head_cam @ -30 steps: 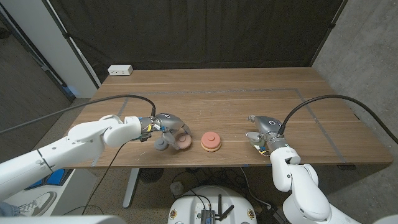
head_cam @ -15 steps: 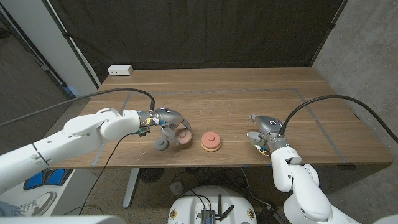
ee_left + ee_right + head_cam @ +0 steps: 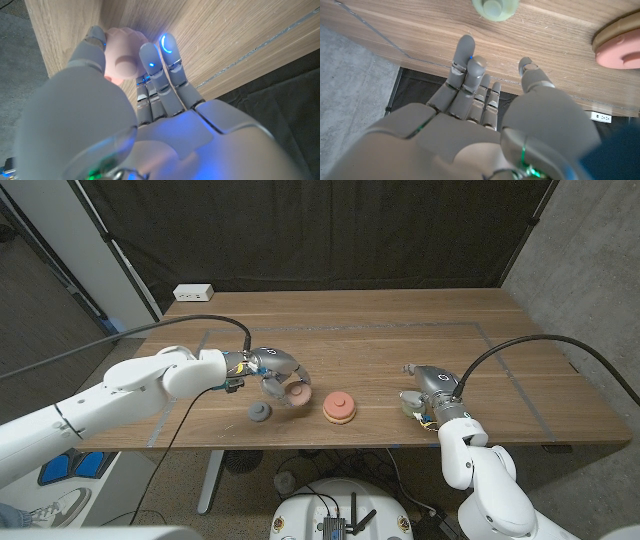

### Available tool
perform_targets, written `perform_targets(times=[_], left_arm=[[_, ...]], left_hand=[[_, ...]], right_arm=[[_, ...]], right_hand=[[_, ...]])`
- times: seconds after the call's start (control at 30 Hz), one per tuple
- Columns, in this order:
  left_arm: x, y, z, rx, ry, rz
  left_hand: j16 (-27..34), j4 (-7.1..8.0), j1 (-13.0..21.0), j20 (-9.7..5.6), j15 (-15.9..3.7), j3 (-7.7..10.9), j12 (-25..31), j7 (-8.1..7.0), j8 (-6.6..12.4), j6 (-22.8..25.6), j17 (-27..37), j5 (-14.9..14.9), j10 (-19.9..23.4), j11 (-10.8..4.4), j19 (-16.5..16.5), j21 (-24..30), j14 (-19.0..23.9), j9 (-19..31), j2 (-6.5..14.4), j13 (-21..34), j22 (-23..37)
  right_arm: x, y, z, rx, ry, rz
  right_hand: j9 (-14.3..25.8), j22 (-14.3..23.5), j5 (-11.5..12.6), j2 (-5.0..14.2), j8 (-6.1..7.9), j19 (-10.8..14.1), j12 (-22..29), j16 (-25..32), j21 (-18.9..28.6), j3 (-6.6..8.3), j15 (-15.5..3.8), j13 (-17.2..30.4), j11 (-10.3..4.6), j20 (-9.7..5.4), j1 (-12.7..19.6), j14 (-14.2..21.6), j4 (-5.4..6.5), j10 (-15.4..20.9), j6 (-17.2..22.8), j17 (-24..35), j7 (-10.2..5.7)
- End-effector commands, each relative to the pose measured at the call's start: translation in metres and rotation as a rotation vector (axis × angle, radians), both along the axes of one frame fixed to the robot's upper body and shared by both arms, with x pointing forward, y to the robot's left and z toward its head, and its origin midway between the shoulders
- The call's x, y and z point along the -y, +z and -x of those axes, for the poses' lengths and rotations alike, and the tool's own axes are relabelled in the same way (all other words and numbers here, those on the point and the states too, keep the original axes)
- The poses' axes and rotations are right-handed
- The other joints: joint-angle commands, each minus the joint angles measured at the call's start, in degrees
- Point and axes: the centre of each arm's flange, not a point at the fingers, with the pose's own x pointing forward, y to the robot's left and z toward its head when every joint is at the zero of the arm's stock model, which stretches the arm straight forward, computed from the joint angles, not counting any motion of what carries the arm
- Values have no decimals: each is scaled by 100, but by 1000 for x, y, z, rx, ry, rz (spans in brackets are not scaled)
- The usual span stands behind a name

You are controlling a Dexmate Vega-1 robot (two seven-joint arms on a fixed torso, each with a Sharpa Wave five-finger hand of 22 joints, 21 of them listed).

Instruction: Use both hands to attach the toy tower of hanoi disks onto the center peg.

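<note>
The tan tower base stands near the table's front edge with a red disk on its center peg. My left hand pinches a pale pink disk just left of the base and a little above the table; the pink disk sits between thumb and fingers. A grey disk lies on the wood below that hand. My right hand stays right of the base with fingers apart, holding nothing. A pale green disk lies just beyond them, and the base shows off to one side.
A white power strip lies at the back left corner. Black cables run from both arms across the table. A dark curtain hangs behind the table.
My left hand has lifted the pink disk off the table and carried it toward the base, leaving the grey disk behind. The right hand has barely moved.
</note>
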Motion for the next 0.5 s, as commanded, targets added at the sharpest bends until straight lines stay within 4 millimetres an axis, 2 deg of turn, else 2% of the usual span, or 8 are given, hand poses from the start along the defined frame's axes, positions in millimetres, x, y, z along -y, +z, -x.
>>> perform_targets(times=[0.03, 0.5], left_arm=[[14, 7, 0, 10, -43, -5], [35, 13, -3, 28, -116, -8]], left_hand=[[16, 50, 75, -726, -177, 44, 14, -127, 40, 172, 9, 50, 587, -534, 71, 17, 50, 77, 93, 381, 4], [13, 52, 75, -727, -177, 46, 1, -138, 21, 191, 8, 59, 619, -538, 80, 17, 54, 81, 95, 407, 4]], right_arm=[[3, -3, 2, 4, -2, -12], [7, -5, 6, 1, -3, -20]], right_hand=[[18, 17, 21, 22, -23, -2, -22, -12, 15, 5, -373, 32, 2, -634, -19, 30, 25, 50, 45, 23, -16], [20, 17, 22, 20, -21, 0, -24, -17, 16, 6, -373, 32, 4, -634, -21, 29, 23, 57, 67, 20, -16]])
